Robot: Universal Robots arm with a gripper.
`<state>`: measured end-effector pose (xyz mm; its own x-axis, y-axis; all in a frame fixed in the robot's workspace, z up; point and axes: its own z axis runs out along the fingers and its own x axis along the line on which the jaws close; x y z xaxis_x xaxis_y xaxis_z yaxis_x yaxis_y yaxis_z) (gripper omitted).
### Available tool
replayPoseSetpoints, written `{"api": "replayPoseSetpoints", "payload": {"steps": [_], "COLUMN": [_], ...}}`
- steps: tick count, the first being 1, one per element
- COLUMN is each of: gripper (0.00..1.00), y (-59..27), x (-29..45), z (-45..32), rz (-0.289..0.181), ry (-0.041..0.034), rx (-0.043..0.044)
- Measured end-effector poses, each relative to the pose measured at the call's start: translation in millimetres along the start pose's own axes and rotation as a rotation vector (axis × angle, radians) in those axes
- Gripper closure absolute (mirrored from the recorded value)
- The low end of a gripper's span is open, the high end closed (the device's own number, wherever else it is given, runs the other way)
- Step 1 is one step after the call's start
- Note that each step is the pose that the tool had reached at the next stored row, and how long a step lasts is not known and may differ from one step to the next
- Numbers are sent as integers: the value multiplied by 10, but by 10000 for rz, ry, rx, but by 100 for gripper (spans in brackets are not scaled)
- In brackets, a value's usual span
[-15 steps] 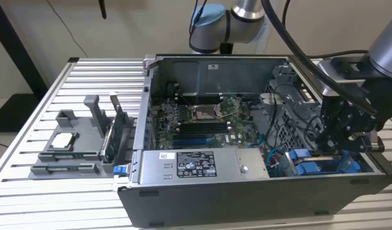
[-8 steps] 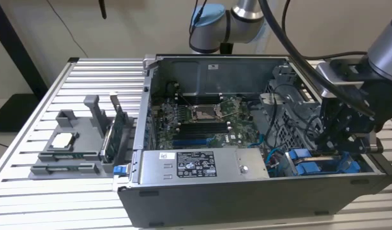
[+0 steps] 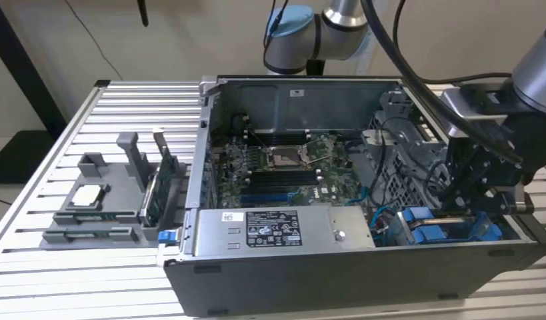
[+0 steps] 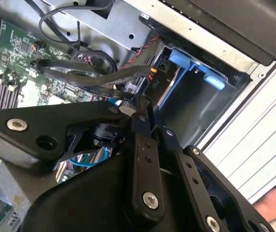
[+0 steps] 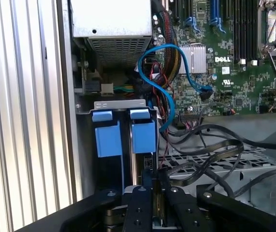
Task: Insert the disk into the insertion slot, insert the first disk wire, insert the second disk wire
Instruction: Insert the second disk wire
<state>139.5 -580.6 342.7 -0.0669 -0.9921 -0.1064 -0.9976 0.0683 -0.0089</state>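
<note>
You have the slatted worktop [image 3: 41, 227] carrying the open computer case [image 3: 282, 280], motherboard [image 3: 282, 167] flat inside, grey power-supply box [image 3: 273, 230] along the near wall. The arm reaches down into the corner at the exterior view's right. The disk [image 5: 144, 137] sits in the blue-carrier drive bay there, on edge, long axis running into the slot, blue tabs facing out. The hand [image 5: 155, 193] is down on it in the bay; fingers pinched close together, grasping what you cannot tell.
</note>
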Motion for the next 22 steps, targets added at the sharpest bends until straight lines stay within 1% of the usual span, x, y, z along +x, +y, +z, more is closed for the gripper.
{"api": "replayPoseSetpoints", "payload": {"steps": [1,4,6,15,22], "gripper": [84,84,84,84,84], "y": [-1,-1,-1,-7,-6], "x": [0,1,1,4,9], "z": [2,6,11,22,68], "rz": [-3,-13,-26,-45,-54], "ry": [-6,-61,-83,-86,-81], "rx": [-1,-5,-6,-8,-9]}}
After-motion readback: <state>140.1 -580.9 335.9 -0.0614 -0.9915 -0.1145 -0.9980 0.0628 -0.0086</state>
